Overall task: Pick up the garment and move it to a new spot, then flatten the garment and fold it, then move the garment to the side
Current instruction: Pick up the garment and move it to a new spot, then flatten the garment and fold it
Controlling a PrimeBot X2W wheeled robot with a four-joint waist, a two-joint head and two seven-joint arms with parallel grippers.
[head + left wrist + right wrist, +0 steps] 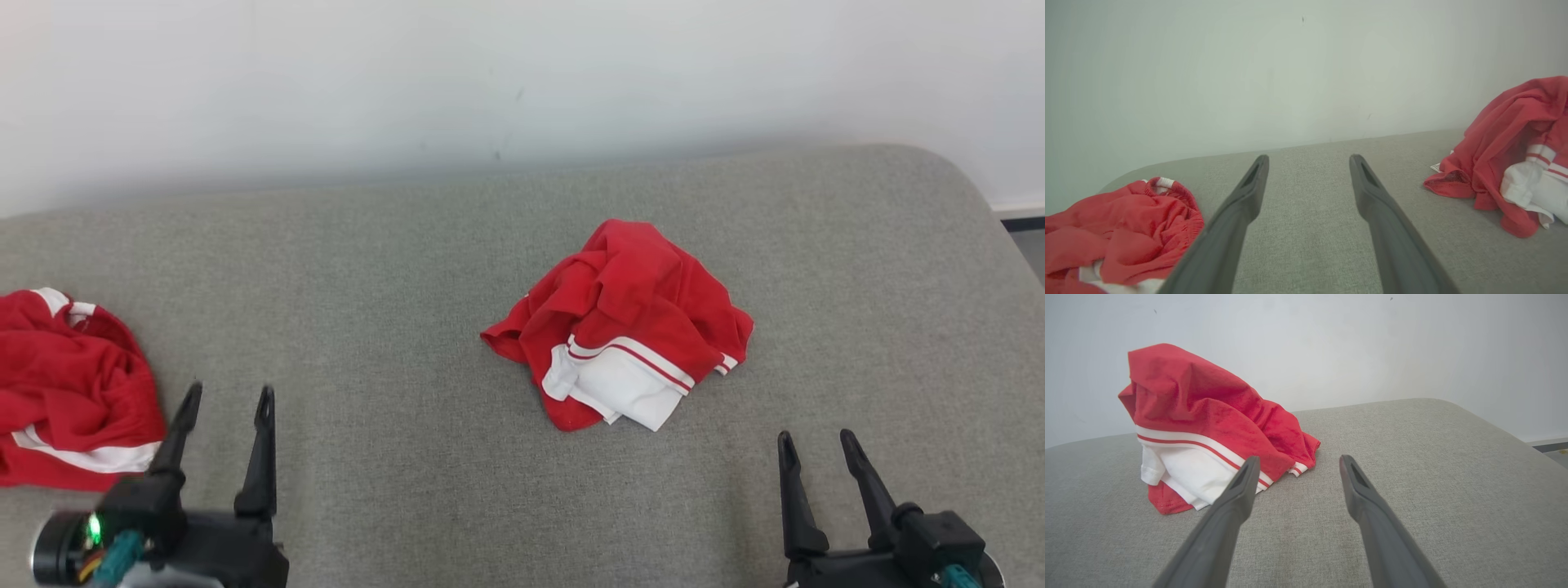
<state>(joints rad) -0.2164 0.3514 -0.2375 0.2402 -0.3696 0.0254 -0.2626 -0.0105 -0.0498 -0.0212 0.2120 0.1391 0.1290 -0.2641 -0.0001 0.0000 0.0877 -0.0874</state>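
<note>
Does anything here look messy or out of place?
The red-and-white garment sits in a crumpled heap mid-cushion, and a second red garment lies rumpled at the left edge of the grey cushion. Nothing looks torn or spilled.

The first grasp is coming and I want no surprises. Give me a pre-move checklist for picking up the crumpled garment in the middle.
1. The left gripper is open and empty: ok.
2. The right gripper is open and empty: ok.
3. The crumpled red and white cloth garment lies mid-way across the grey fabric cushion, apart from both grippers: ok.
4. That garment is flat enough to fold: not ok, it sits bunched in a heap.
5. The left gripper is clear of the second red and white garment at the left edge: ok.
</note>
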